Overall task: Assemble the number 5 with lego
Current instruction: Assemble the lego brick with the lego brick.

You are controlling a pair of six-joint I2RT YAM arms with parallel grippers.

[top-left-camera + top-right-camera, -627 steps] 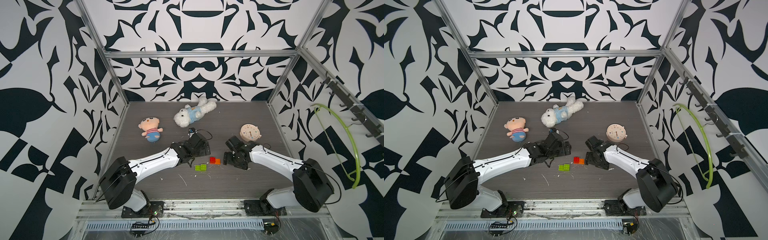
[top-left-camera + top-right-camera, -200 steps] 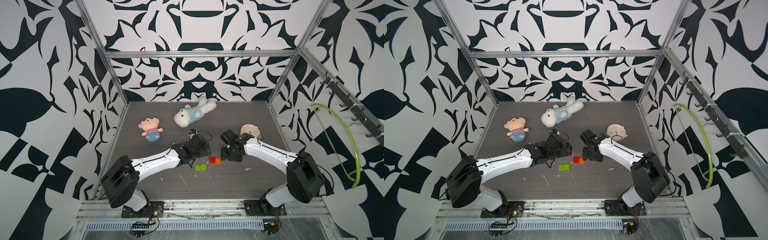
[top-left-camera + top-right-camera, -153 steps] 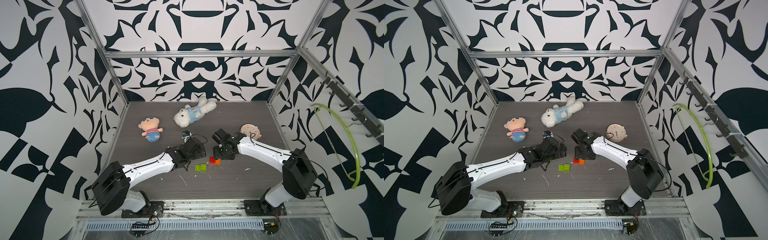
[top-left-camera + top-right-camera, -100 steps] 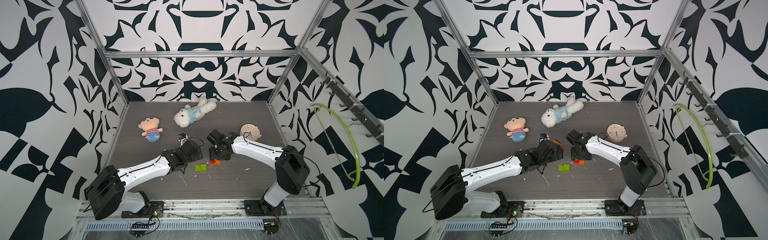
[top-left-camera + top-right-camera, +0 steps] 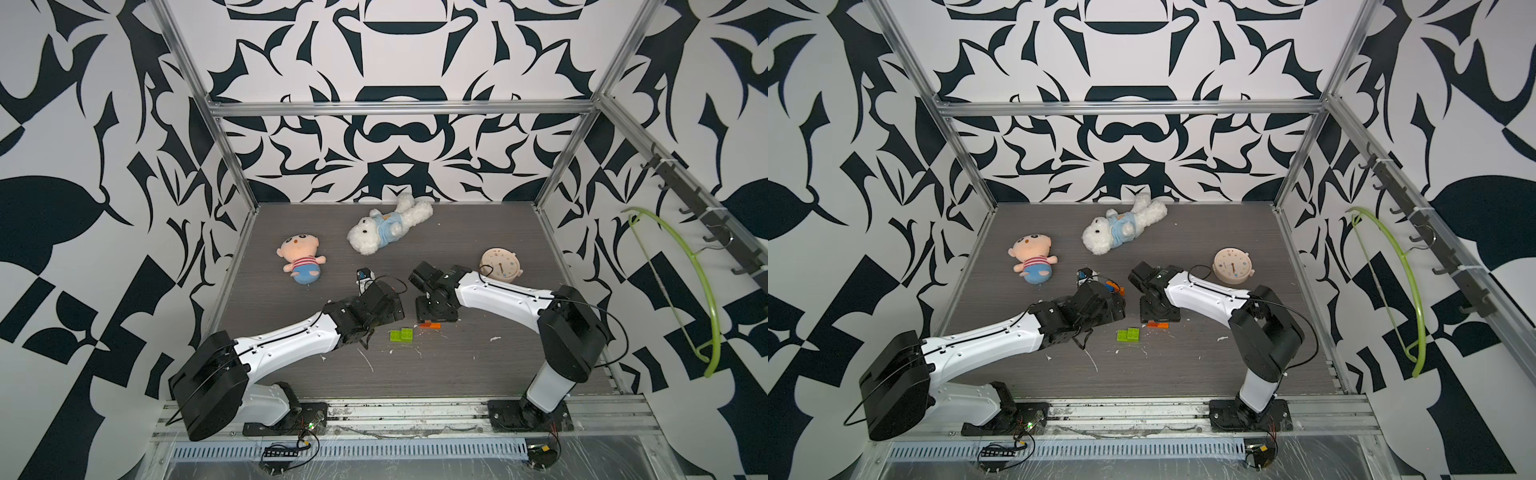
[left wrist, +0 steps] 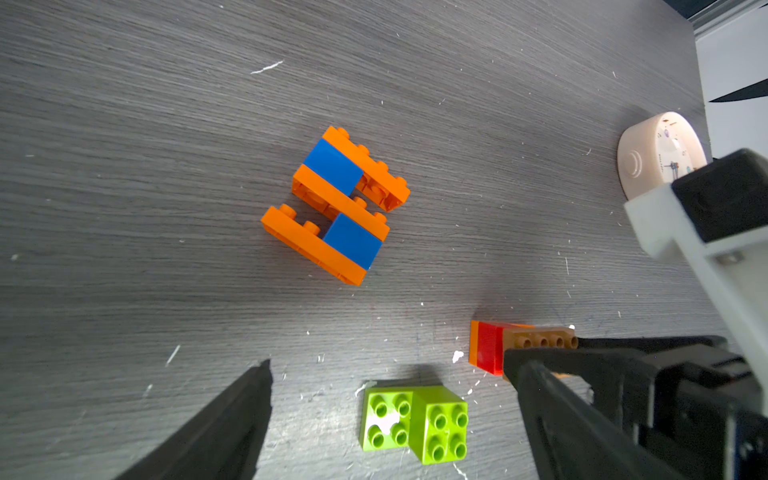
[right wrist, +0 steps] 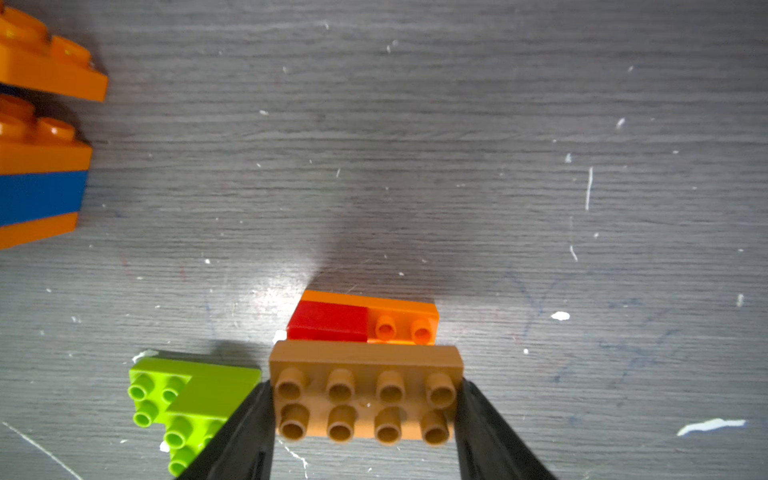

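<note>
In the right wrist view my right gripper (image 7: 365,415) is shut on a tan eight-stud lego brick (image 7: 365,395), gripped by its short ends. The brick is held above a small red and orange cluster (image 7: 365,322) on the table. Two joined lime green bricks (image 7: 183,399) lie right beside it. My left gripper (image 6: 390,419) hangs open above those green bricks (image 6: 413,422), touching nothing. An orange and blue cluster (image 6: 336,203) lies flat further off. In both top views the green bricks (image 5: 402,335) (image 5: 1128,334) lie between the two wrists.
A baby plush doll (image 5: 301,264) and a white bear plush (image 5: 384,230) lie toward the back. The round beige clock (image 5: 500,266) stands behind my right arm. A green hanger (image 5: 702,291) hangs inside the right wall. White flecks dot the tabletop.
My right arm has swung left toward the middle, carrying the tan brick up to the red and orange cluster. The left arm has drawn back a little to the left, still open.
</note>
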